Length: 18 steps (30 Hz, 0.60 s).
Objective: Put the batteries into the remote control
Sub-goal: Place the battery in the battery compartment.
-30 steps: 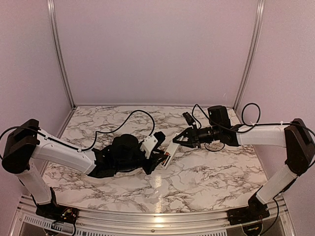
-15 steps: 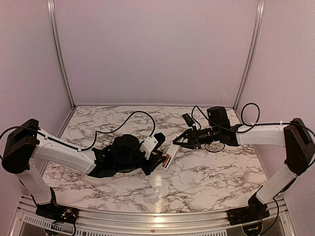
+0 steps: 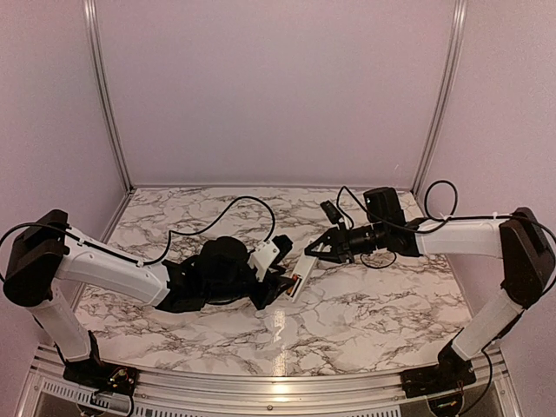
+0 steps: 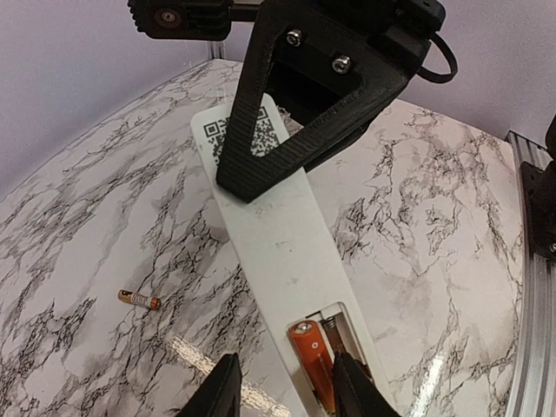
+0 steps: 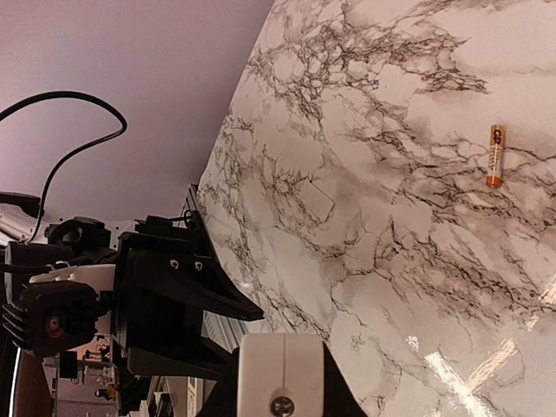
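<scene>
The white remote control (image 4: 278,234) lies back side up, with a QR label and its battery bay open. One copper-brown battery (image 4: 314,360) sits in the bay. The second battery (image 4: 139,300) lies loose on the marble to the left and also shows in the right wrist view (image 5: 495,156). My right gripper (image 4: 300,113) is shut on the remote's far end (image 5: 280,360). My left gripper (image 4: 287,393) is open, its fingertips straddling the bay end. In the top view the remote (image 3: 301,271) spans between my left gripper (image 3: 280,287) and my right gripper (image 3: 320,252).
A thin pale rectangular piece (image 5: 310,198) lies flat on the marble table (image 3: 365,313), apart from the loose battery. Cables loop behind both arms. Metal rails run along the table's near edge (image 3: 278,382) and right side (image 4: 530,287).
My right gripper has shifted slightly left and toward the left arm with the remote's far end in it. The left arm has barely moved.
</scene>
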### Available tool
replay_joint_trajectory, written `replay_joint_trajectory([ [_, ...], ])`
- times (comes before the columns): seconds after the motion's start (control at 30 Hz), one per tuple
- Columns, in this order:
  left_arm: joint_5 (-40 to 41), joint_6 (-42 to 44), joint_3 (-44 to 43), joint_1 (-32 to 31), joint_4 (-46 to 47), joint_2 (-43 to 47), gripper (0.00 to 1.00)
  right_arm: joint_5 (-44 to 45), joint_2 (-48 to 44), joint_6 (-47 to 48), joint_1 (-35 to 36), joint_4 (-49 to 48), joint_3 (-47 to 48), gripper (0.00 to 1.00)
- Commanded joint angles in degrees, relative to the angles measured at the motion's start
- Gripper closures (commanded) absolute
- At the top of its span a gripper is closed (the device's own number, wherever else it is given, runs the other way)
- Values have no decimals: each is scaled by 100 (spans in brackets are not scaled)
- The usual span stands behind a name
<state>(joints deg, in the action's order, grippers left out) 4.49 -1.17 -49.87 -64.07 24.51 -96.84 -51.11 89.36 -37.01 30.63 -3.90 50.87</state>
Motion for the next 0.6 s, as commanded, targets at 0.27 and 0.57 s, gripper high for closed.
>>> replay_joint_trajectory([
  [0.27,-373,-1057,5,418,-140,326,47,17,118,317,-9,154,221,100],
  [0.57,-2178,646,777,609,431,1143,63,-117,139,742,-9,666,335,100],
])
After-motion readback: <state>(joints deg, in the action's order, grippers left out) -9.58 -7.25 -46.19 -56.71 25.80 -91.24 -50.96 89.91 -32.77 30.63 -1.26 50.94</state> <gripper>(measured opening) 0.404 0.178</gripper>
